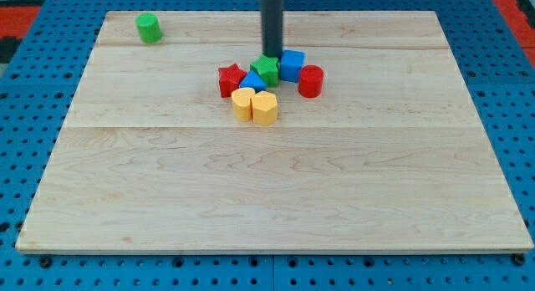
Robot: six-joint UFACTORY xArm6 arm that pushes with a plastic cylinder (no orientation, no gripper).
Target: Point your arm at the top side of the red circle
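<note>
The red circle [310,80] is a short red cylinder standing at the right end of a cluster of blocks in the upper middle of the wooden board [276,191]. My dark rod comes down from the view's top, and my tip [272,57] ends just above the green star-shaped block [266,69], to the upper left of the red circle. A blue cube [292,64] sits between my tip and the red circle.
The cluster also holds a red star-shaped block [231,79], a small blue block [252,82], a yellow many-sided block [243,103] and a yellow heart-shaped block [265,108]. A green cylinder [149,28] stands alone at the board's top left corner.
</note>
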